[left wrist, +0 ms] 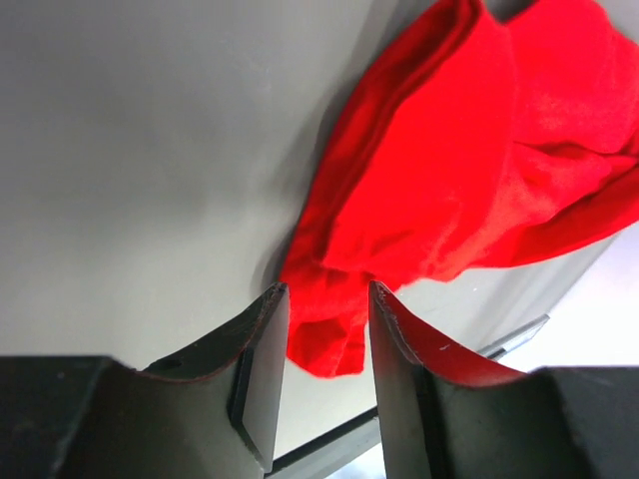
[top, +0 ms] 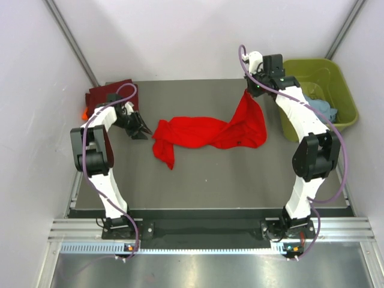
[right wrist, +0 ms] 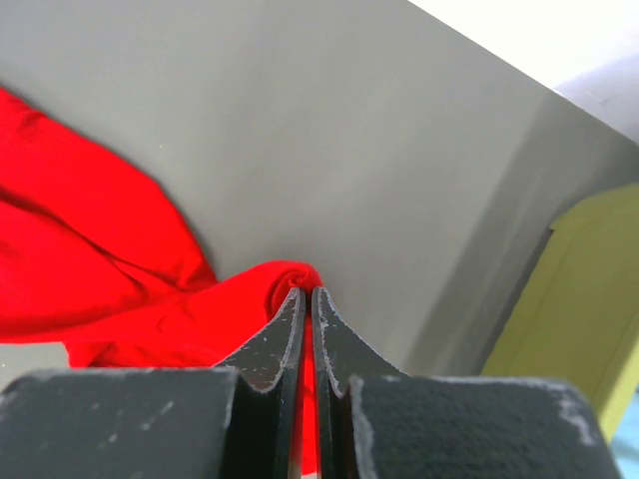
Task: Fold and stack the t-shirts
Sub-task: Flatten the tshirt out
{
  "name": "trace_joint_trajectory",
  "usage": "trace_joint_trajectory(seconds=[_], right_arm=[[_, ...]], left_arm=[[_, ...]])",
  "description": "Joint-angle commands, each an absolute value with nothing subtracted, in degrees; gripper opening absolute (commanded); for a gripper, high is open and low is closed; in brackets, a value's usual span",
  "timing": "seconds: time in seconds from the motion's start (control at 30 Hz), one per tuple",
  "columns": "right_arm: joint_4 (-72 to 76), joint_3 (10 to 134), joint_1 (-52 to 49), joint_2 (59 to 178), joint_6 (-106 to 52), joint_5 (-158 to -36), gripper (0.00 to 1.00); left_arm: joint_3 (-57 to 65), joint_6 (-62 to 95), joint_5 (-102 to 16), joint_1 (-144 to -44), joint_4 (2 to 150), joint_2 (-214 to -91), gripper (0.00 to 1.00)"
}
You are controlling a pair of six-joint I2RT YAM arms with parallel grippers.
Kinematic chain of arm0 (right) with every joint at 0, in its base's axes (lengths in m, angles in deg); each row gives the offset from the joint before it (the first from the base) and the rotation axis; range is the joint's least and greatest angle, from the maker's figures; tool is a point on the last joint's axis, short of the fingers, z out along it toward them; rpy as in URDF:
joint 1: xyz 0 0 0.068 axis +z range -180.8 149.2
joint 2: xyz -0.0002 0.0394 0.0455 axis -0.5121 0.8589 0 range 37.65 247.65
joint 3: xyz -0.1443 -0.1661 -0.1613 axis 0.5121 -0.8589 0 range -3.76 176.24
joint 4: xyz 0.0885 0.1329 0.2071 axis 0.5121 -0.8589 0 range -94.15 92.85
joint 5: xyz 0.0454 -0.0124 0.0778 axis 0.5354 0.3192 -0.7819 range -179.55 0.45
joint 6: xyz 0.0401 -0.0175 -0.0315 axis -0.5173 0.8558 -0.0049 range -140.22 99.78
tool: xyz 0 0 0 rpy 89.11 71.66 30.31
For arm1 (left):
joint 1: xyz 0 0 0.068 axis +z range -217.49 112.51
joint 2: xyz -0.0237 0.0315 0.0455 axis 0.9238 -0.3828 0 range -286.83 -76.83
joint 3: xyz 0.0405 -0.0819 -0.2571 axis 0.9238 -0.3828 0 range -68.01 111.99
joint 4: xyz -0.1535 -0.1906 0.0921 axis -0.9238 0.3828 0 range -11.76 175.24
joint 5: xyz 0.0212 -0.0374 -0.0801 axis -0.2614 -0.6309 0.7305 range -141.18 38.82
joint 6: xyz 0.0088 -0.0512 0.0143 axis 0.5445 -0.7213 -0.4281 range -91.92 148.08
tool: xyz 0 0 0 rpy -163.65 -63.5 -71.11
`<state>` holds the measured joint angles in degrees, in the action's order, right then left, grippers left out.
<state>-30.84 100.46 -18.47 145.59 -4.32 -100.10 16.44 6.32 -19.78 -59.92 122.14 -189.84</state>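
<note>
- Surface: plain matte grey counter (top: 198, 180). White walls (top: 180, 36) close in the left, far and right sides. A metal rail (top: 210, 231) runs along the near edge, where my two arm bases are bolted.
- Red t-shirt (top: 204, 133): lies crumpled in a long band across the middle of the counter, closer to the far edge than the near one. Its right end is raised off the surface.
- My right claw (top: 249, 90): near the far right corner, clamped tight on a bunched fold of that raised end. In the wrist view the fingers (right wrist: 280, 339) meet with only red cloth between them.
- My left claw (top: 141, 129): towards the left edge, jaws parted, gripping nothing. The shirt's left end shows in the gap at the fingertips; I cannot tell whether it touches them.
- Dark maroon t-shirt (top: 111, 91): lying flat in the far left corner. An orange t-shirt (top: 84, 113) peeks out beside it at the left edge.
- Olive-green tub (top: 345, 90): stands on the counter in the far right corner, with a light blue t-shirt (top: 321, 107) inside.
</note>
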Motion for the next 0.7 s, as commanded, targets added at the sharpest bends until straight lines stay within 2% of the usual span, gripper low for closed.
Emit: trace_joint_trajectory(seconds=[0.0,0.2,0.4,0.67], right_arm=[[-29.14,100.65,-17.71,141.72,-2.82,-98.87,0.00],[-29.14,100.30,-17.62,141.54,-2.47,-98.17,0.00],[-29.05,100.65,-17.62,141.71,-2.20,-97.46,0.00],[-28.88,101.18,-17.27,142.24,-2.29,-97.37,0.00]], left_arm=[[19.00,4.96,-15.94,-59.58,119.20,-191.78,0.42],[19.97,4.17,-14.71,-59.58,118.32,-194.42,0.41],[20.76,3.21,-13.56,-59.67,117.44,-195.30,0.34],[18.65,3.29,-13.21,-59.58,117.88,-194.51,0.34]])
